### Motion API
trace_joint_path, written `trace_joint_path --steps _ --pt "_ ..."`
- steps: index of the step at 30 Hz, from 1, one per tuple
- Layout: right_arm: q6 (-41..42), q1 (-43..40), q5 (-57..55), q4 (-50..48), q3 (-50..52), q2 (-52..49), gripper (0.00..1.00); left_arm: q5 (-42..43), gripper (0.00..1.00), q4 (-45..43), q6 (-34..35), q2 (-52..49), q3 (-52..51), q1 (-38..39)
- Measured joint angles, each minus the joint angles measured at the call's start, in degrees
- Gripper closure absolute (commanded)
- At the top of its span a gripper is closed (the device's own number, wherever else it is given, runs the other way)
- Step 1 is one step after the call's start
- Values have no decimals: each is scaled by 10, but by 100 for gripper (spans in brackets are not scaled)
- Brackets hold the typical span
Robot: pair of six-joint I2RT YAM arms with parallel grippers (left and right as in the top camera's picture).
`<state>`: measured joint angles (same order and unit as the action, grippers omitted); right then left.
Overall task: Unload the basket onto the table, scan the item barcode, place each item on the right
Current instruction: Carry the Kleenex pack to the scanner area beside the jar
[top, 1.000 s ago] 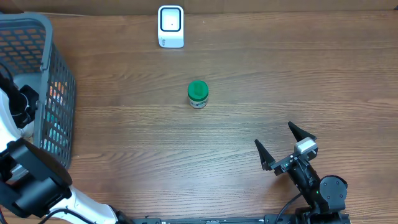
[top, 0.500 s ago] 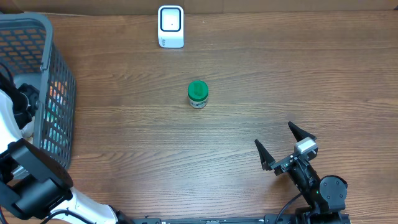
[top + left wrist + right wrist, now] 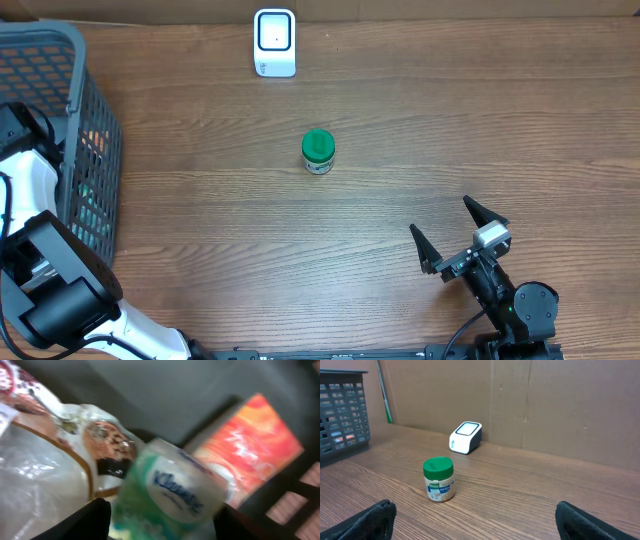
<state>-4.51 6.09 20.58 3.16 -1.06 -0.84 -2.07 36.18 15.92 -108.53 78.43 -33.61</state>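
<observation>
Two arms are at the table (image 3: 450, 110), and on its wood stand three things: one grey mesh basket (image 3: 75, 45) at the left edge, one white scanner (image 3: 275, 42) at the far edge, and one jar (image 3: 318, 152) with a green lid, upright near the middle, well apart from both. The wrist view on the right shows the same single jar (image 3: 439, 479) standing in front of the single scanner (image 3: 465, 437), with a gap between them.

Inside the basket the left wrist camera picks out three items, all blurred: one green and white tissue pack (image 3: 175, 495), one orange-red packet (image 3: 245, 455) behind it, and one clear bag (image 3: 55, 460) with a brown print to its left. The left gripper (image 3: 165, 522) has its two dark fingers (image 3: 95, 517) standing apart, one on each side of the tissue pack; whether they press on it or merely flank it cannot be told through the blur.

The right gripper (image 3: 440, 215) sits low at the near right of the table, jaws spread wide with nothing between them, pointing toward the jar.

Against the picture from a second ago, one thing differs: the left arm (image 3: 35, 175) now reaches further along the basket toward its far end, its black wrist sitting higher in the overhead view. The jar, the scanner, the basket and the right arm (image 3: 500, 290) stay just where they were
</observation>
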Motion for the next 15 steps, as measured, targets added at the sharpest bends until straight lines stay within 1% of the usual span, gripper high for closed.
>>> trace_joint_path --steps 4,7,13,15 --pt "0 0 0 0 0 0 0 -21 34 -7 0 0 -16 0" --pt "0 0 0 0 0 0 0 -31 38 -13 0 0 -23 0" --pt "0 0 0 0 0 0 0 -38 39 -20 0 0 -24 0" --pt "0 0 0 0 0 0 0 -38 57 -19 0 -4 -24 0"
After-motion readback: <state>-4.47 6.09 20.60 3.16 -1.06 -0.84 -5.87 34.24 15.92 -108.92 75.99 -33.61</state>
